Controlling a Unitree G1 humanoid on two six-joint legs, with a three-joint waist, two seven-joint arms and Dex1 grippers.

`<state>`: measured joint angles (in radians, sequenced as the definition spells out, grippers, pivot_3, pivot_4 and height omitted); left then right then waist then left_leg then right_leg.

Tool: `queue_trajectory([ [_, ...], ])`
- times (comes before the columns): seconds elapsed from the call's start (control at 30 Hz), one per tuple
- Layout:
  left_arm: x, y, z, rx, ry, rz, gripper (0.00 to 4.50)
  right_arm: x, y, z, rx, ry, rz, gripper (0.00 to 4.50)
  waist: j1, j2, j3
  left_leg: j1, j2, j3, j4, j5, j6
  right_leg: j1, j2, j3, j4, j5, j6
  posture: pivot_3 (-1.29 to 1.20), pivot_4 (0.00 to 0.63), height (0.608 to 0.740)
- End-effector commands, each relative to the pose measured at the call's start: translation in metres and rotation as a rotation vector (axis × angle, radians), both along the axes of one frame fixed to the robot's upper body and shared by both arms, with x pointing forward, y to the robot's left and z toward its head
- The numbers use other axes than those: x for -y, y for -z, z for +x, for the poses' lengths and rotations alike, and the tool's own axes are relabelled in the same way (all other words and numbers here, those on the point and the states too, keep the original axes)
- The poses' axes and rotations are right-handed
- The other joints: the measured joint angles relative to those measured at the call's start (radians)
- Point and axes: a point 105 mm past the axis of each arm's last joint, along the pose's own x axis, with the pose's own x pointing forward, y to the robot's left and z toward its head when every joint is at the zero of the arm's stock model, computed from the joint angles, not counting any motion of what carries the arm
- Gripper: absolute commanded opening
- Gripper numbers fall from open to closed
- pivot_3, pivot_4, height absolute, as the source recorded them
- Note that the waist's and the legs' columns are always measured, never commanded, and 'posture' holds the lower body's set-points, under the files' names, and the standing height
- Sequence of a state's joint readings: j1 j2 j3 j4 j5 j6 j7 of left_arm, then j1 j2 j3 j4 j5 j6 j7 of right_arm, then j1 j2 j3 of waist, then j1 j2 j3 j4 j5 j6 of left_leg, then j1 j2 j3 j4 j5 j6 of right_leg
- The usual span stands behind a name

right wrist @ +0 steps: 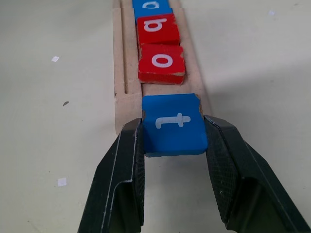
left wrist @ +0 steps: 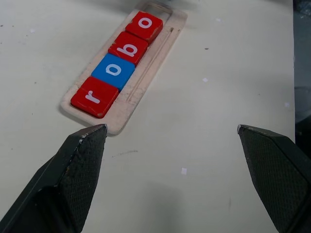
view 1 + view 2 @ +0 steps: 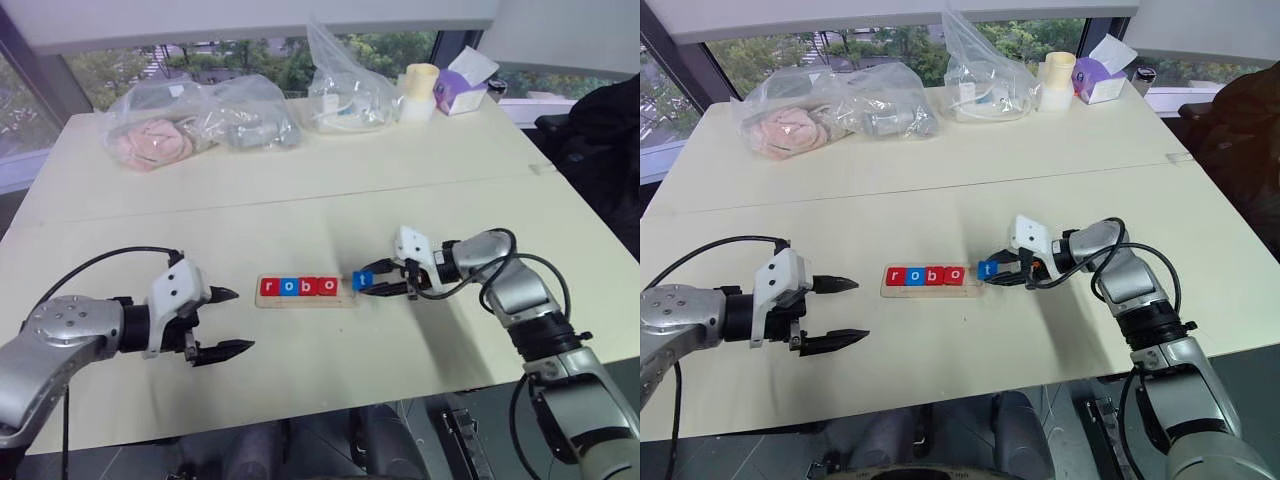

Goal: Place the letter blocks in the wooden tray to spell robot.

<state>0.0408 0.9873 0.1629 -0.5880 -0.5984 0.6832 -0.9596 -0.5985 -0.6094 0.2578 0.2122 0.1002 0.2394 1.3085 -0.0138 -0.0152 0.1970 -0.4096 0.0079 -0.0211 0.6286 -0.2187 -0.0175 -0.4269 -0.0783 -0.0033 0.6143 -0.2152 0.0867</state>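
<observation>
Clamped on the small blue square "t" tile [image 1: 173,125], my right gripper [image 1: 174,145] has both black fingers pressed against the tile's two side faces, with the tile poised at the open end of the long pale wooden tray [image 3: 347,297]. My left gripper [image 3: 225,322] hangs over the table top with its fingers spread wide, holding nothing, near the tray's other end.

For this step I want the tile square to the groove before I lower it. Judging from the right wrist view, its leading edge overlaps the tray's end and sits just shy of the red "o" tile [image 1: 162,63]. I would push it in along the groove until it meets that tile, set it flat, then let go without dragging it sideways. A skewed tile could ride up on the tray's rim.

Counting: five letter tiles in all. Four sit in the tray: a red "r" tile [image 2: 95,96], a blue "o" tile [image 2: 113,71], a red "b" tile [image 2: 129,48] and the red "o". The fifth is the blue "t" I hold. There is one tray, and it lies about mid-table, nearer the near edge.
</observation>
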Motion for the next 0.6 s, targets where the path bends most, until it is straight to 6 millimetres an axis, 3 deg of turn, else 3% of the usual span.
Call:
queue_trajectory([
  [0.03, 0.006, -0.001, -0.003, 0.021, 0.024, -0.006, 4.5, -0.007, -0.005, 0.0, 0.047, -0.018, -0.019, 1.18, 0.0, 0.0, 0.0, 0.0, 0.0, 0.0, 0.0, 0.0, 0.0, 0.0, 0.0, 0.0, 0.0, 0.0, 0.0, 0.0, 0.15, 0.74],
  [0.37, 0.011, 0.002, -0.002, 0.022, 0.013, -0.018, 4.5, -0.015, 0.002, 0.013, 0.062, 0.03, -0.013, 1.18, -0.001, 0.0, 0.0, 0.0, 0.0, 0.0, 0.0, 0.0, 0.0, 0.0, 0.0, 0.0, 0.0, 0.0, 0.0, 0.0, 0.15, 0.74],
  [0.6, 0.011, 0.003, -0.002, 0.017, 0.008, -0.018, 4.5, -0.025, -0.001, 0.009, 0.06, -0.009, 0.004, 1.18, -0.001, 0.0, 0.0, 0.0, 0.0, 0.0, 0.0, 0.0, 0.0, 0.0, 0.001, 0.0, 0.0, 0.0, 0.0, 0.0, 0.15, 0.74],
])
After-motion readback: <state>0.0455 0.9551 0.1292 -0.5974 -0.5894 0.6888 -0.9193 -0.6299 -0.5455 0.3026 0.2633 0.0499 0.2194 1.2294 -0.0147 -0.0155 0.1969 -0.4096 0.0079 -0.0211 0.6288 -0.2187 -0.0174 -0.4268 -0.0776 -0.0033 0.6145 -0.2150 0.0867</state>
